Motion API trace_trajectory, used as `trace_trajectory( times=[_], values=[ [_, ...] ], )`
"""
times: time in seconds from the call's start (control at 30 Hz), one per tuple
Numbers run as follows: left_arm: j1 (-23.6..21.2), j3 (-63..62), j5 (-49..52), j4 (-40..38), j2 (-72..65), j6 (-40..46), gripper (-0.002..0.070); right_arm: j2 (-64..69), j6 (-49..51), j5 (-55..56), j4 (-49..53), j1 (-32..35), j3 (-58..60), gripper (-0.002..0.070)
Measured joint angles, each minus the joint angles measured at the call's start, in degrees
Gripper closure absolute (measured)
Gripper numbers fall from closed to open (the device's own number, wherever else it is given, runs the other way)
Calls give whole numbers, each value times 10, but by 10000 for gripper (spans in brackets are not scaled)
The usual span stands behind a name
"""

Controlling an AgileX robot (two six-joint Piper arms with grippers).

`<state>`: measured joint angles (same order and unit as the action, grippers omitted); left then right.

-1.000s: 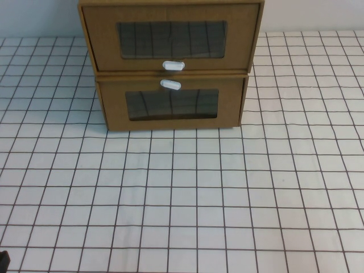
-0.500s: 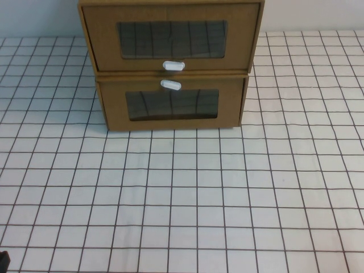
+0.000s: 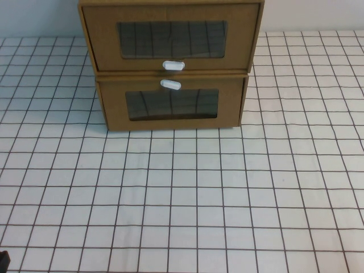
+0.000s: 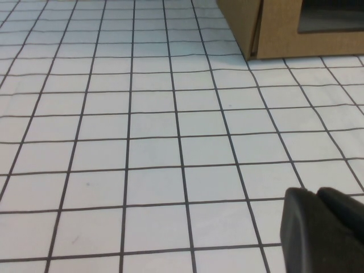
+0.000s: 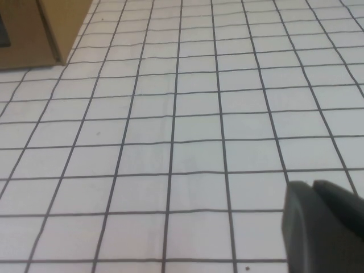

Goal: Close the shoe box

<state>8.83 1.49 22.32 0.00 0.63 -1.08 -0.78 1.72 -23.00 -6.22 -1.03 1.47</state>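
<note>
Gridded table [image 3: 182, 187]: shoe box [image 3: 170, 37] stacked; left gripper [image 4: 324, 230], right gripper [image 5: 321, 227] apparently parked near.

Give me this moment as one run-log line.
shoe box: on twin box, drawer looks in | left gripper: low over grid table, near side, shut | right gripper: same, shut | contact: none
</note>
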Motion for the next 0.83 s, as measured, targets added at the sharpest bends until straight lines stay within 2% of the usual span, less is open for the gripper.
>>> trace_trajectory(
  times=[0.83],
  values=[
    [0, 0, 0, 0, 0, 0, 680, 0, 0, -7, 1, 0, 0, 689]
  ],
)
